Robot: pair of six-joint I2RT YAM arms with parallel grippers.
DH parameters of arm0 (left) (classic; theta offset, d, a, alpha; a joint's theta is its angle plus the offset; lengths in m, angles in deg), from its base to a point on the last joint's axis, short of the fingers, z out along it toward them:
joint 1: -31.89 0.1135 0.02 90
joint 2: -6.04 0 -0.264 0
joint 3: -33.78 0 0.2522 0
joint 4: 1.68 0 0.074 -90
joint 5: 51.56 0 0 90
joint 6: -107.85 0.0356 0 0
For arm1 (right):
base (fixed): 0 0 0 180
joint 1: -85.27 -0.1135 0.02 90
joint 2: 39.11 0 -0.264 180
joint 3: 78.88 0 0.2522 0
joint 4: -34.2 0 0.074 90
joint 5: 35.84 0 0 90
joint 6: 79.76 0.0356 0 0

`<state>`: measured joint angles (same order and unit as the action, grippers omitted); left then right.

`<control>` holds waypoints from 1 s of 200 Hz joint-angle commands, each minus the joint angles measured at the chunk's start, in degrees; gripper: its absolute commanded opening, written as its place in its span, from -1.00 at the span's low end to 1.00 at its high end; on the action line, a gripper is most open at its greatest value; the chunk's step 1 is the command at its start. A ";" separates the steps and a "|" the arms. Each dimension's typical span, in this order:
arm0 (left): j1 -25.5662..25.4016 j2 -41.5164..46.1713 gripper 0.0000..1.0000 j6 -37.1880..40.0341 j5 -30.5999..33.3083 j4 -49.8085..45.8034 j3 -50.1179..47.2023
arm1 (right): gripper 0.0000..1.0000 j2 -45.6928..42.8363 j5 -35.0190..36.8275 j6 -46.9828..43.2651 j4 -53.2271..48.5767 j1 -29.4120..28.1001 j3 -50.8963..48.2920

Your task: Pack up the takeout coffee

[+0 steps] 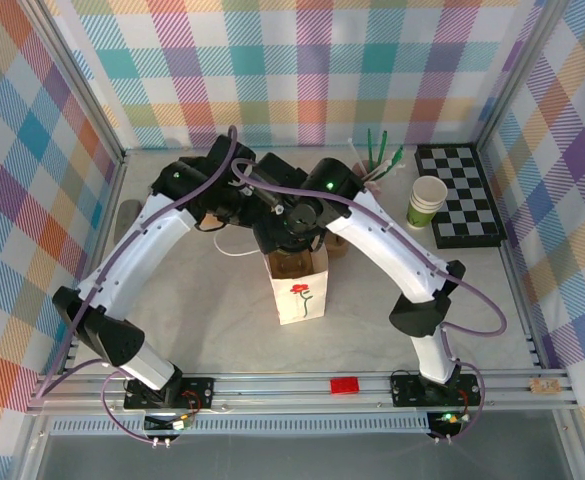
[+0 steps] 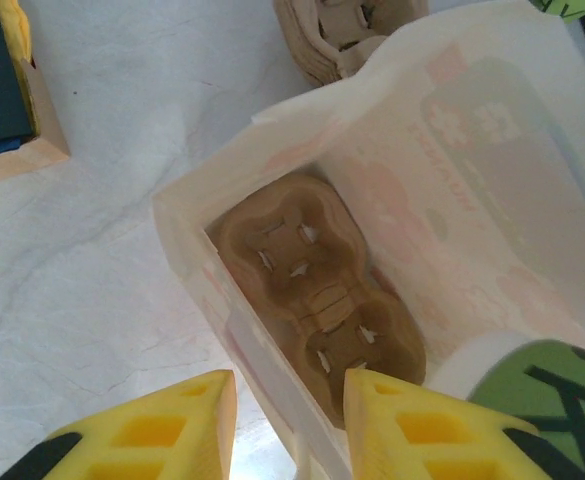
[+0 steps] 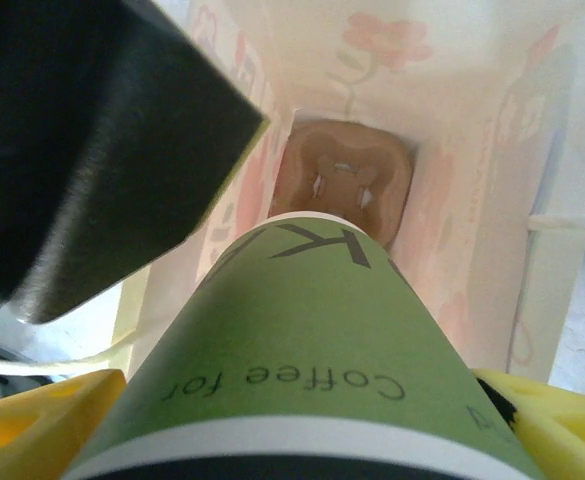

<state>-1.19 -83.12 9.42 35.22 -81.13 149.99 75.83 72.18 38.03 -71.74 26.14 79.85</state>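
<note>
The white paper bag [image 1: 299, 292] with a red rose print stands upright at the table's middle, mouth open. A brown moulded cup carrier [image 2: 317, 300] lies flat on its bottom. The takeout coffee [image 3: 312, 370], green-sided with "Coffee for" lettering and a black lid at its near end, hangs base-first over the bag's mouth, with my right gripper [image 3: 302, 435] shut on it. The cup's base also pokes into the left wrist view [image 2: 547, 400]. My left gripper [image 2: 284, 430] stands mostly shut, its yellow fingers [image 2: 412, 430] straddling the bag's near wall.
A lidless green cup [image 1: 427, 203] stands beside a checkerboard [image 1: 459, 195] at the back right. Green stirrers [image 1: 379, 158] stick up behind the arms. A stack of spare carriers [image 2: 342, 35] lies beyond the bag. The left arm's dark body [image 3: 92, 150] crowds the bag's mouth.
</note>
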 commanded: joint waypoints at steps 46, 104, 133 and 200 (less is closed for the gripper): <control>-0.93 5.38 -0.13 -2.77 6.56 -2.24 -1.21 | 0.01 -1.45 2.98 2.17 -5.73 -0.28 -6.10; -0.60 11.13 0.22 -4.58 10.70 -1.21 -3.47 | 0.01 -1.56 1.81 2.66 -3.29 0.29 -8.91; 1.13 11.82 0.27 -5.20 10.28 -0.12 -7.01 | 0.01 -1.03 0.81 3.04 -2.48 0.99 -9.09; 2.32 13.24 -0.07 -7.50 4.54 4.40 -13.63 | 0.00 -2.33 -1.54 5.11 -0.64 0.82 -13.31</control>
<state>0.72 -71.30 3.41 42.56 -79.23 137.01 75.81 72.05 41.35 -71.74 27.16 67.68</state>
